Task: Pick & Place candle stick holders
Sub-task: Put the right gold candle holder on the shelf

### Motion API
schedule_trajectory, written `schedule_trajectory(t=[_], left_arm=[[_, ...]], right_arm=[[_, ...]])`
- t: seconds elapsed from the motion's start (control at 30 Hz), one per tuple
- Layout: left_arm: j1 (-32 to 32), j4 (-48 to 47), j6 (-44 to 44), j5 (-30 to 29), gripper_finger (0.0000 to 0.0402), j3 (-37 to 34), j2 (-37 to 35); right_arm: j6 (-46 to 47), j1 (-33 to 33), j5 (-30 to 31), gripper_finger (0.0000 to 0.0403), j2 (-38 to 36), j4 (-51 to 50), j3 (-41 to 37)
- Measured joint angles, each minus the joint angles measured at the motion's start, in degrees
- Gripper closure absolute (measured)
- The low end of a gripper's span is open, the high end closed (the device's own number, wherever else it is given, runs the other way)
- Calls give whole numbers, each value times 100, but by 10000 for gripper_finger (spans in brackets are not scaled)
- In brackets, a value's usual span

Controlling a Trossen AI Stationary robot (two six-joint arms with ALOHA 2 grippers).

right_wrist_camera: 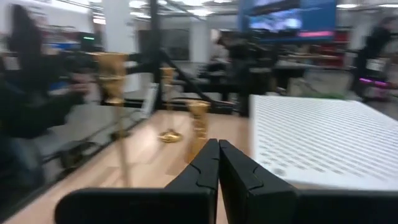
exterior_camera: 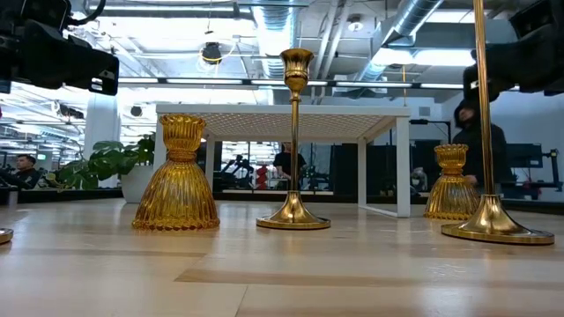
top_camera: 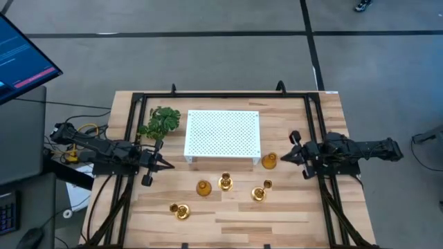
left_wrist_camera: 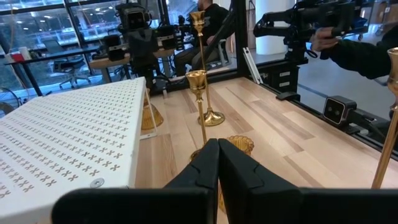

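Candle stick holders, five shiny gold ones, all standing on the light wooden table (top_camera: 291, 228), none held

Squat ribbed amber-gold holder (top_camera: 269, 161) just beside the right front corner of the white perforated metal riser shelf (top_camera: 221, 135); second squat amber holder (top_camera: 203, 187) and a slim-stemmed brass holder on round base (top_camera: 225, 182) close together in front of the shelf; another slim brass holder (top_camera: 261, 191) to their right; last slim brass holder (top_camera: 180, 210) nearest the front edge, apart from the rest. Green leafy plant sprig (top_camera: 160, 121) by shelf's left end. Left gripper (top_camera: 166, 164) hovers off the shelf's left front corner, fingers pressed together on nothing. Right gripper (top_camera: 285, 158) near the squat holder by the shelf, not touching, fingers likewise closed and empty
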Motion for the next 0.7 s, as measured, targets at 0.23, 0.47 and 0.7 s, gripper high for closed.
schedule_trajectory(t=[0.23, 0.47, 0.7], left_arm=[[2, 18, 0, 0, 394, 0, 1], [0, 21, 0, 0, 394, 0, 1], [2, 29, 0, 0, 394, 0, 1]], right_arm=[[3, 273, -299, 403, 22, 78, 0], [109, 659, -236, 403, 412, 549, 0], [285, 990, 569, 403, 1324, 817, 0]])
